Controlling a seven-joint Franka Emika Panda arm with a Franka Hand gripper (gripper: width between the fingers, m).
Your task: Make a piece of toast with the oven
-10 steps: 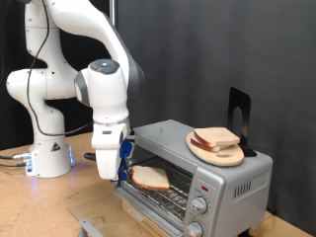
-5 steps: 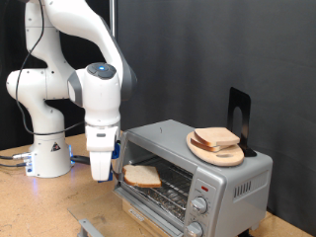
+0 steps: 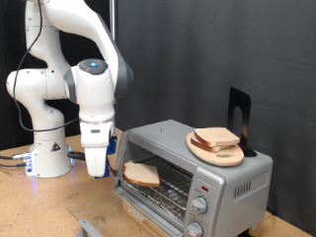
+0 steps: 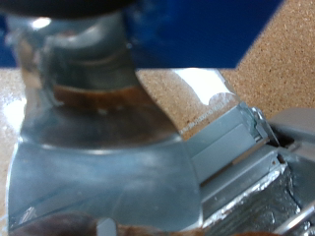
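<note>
The claw (image 3: 96,170) is hung low over the table (image 3: 30,212), just off the open front of the oven (image 3: 197,173). Whether it's apart or together can't be told. The piece of toast (image 3: 144,175) is sat on the rack just beside the claw. More slices (image 3: 215,138) are stacked on a round board (image 3: 219,153) on the oven's top.

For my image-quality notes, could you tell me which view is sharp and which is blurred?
Exterior view: evenly lit and sharp, the oven, the piece of toast and the claw all crisp. Wrist view: only slightly blurred close up, a bright sheen on the metal surface filling the frame.
</note>
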